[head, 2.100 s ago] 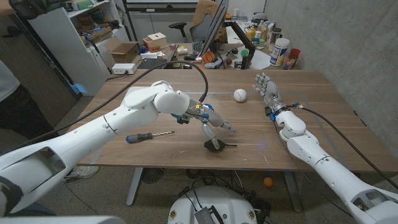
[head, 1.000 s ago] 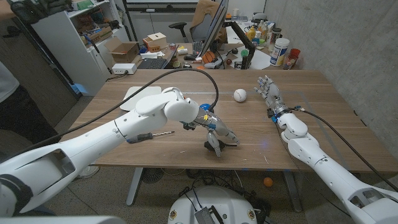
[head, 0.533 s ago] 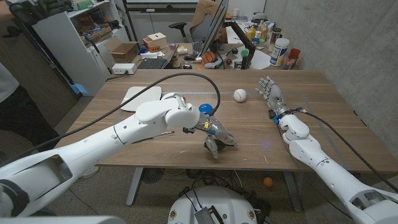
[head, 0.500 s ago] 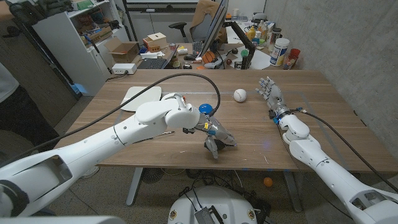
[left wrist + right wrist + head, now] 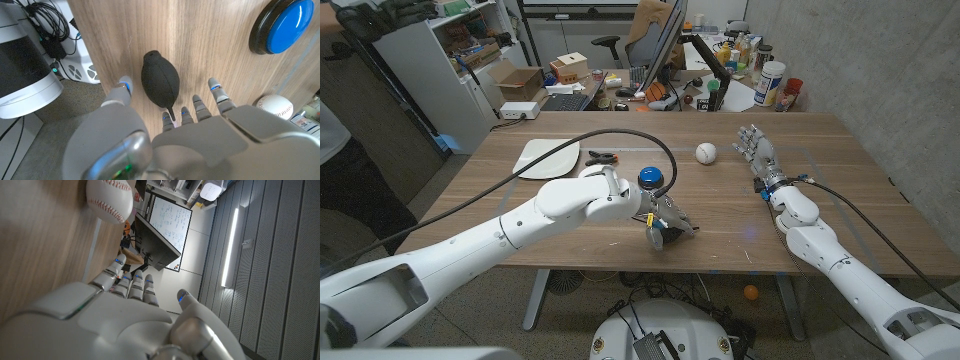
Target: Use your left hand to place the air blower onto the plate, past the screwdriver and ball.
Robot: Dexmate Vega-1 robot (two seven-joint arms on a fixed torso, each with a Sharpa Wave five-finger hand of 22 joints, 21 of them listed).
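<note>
The left hand (image 5: 667, 222) hangs over the air blower (image 5: 160, 80), fingers spread on both sides of its black bulb but not closed on it (so nothing is held). The blower lies on the wood just under the palm, nozzle toward the hand. I'd say the task has barely begun: grasp, lift and carry are all left, the plate (image 5: 549, 157) sitting well away beyond the hand
</note>
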